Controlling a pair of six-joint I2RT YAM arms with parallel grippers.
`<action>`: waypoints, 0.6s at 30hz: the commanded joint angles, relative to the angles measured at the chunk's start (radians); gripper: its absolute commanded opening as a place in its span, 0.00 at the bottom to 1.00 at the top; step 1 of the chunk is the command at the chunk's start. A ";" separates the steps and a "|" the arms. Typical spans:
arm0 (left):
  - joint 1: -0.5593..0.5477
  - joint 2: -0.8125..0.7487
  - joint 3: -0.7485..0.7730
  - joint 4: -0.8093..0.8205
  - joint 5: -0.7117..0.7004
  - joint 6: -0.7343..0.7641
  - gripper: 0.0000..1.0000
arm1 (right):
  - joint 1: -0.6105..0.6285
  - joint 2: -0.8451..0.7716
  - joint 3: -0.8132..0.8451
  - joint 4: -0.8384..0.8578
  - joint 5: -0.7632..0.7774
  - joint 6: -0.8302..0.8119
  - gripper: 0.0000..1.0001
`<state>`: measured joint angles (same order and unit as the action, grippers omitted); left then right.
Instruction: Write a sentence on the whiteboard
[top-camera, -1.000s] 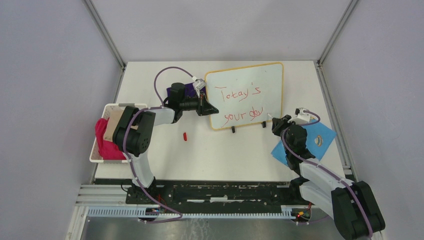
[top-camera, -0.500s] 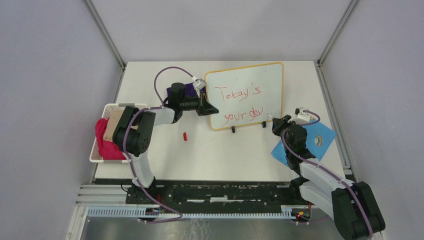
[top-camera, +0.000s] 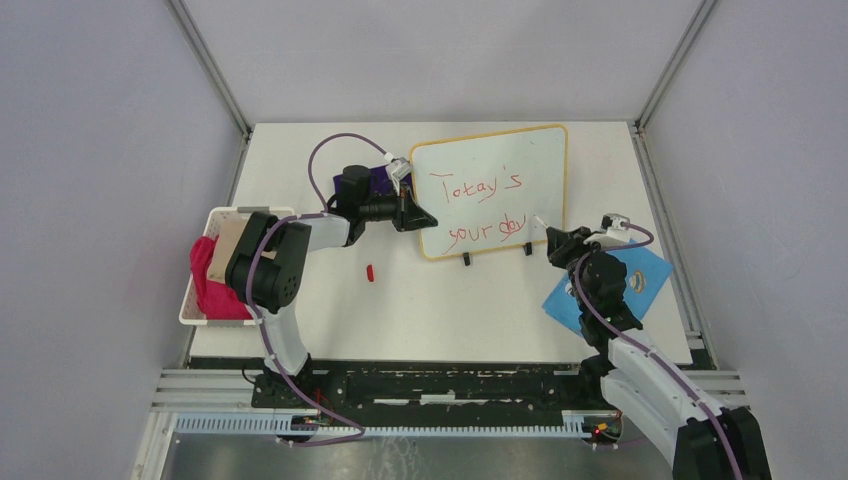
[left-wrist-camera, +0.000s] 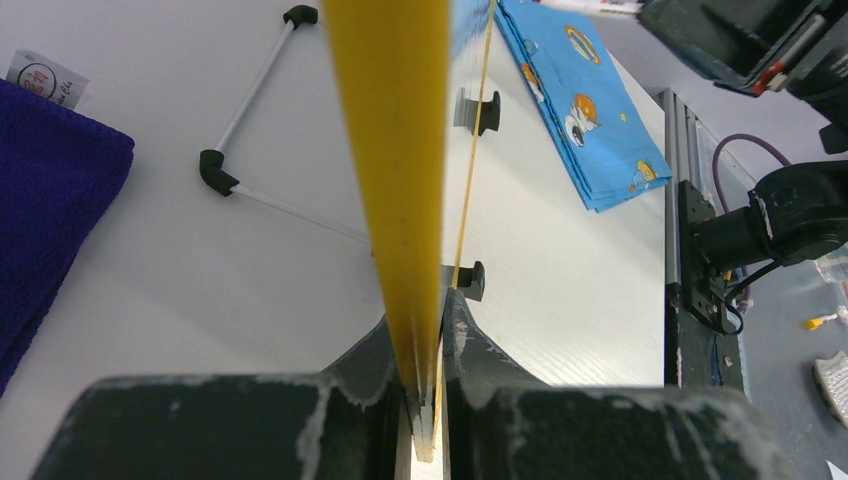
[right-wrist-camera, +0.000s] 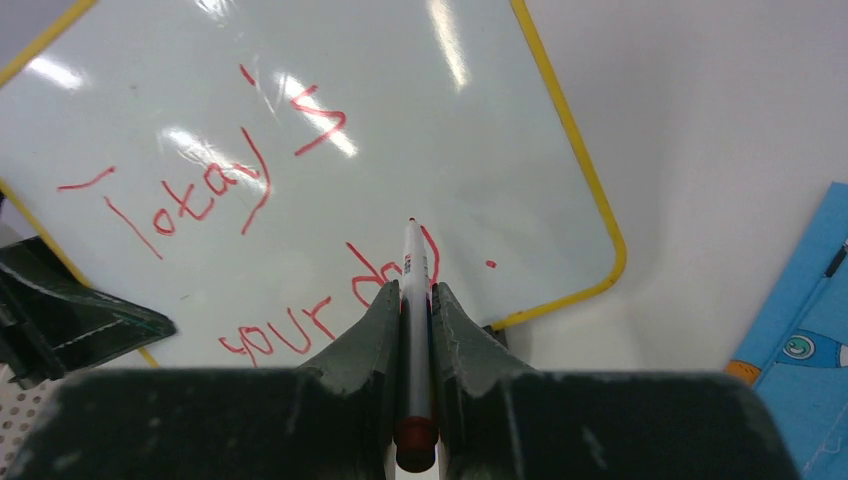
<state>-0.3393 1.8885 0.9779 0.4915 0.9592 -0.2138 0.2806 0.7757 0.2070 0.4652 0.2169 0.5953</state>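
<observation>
R gripper (right-wrist-camera: 410, 298) fingers are nearly closed, clamped on 1 marker (right-wrist-camera: 413, 255) whose tip points at the end of the lower line; can't tell if the tip touches. L gripper (left-wrist-camera: 425, 330) fingers are pinched tight on the left edge of the whiteboard (top-camera: 500, 160), which stands mid-table on 2 black feet (top-camera: 466, 259) w/ the sentence (top-camera: 482, 208) in red, 2 lines, approx. "Today's your day", last word scrawled & hard to read. L wrist cam sees the board edge-on, writing hidden; 1 small red piece (top-camera: 370, 272) lies near the board's front, and 1 blue sheet (top-camera: 655, 268) is partly hidden under the R arm.
</observation>
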 joint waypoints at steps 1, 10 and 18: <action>-0.041 0.061 -0.036 -0.238 -0.241 0.166 0.02 | -0.002 -0.110 0.066 -0.077 -0.050 -0.023 0.00; -0.040 0.053 -0.039 -0.240 -0.290 0.161 0.22 | 0.020 -0.339 0.042 -0.330 -0.091 -0.118 0.00; -0.040 0.013 -0.048 -0.245 -0.313 0.153 0.34 | 0.050 -0.423 0.036 -0.443 -0.080 -0.159 0.00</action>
<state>-0.3527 1.8763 0.9783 0.4461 0.8417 -0.2119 0.3199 0.3798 0.2325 0.0826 0.1368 0.4732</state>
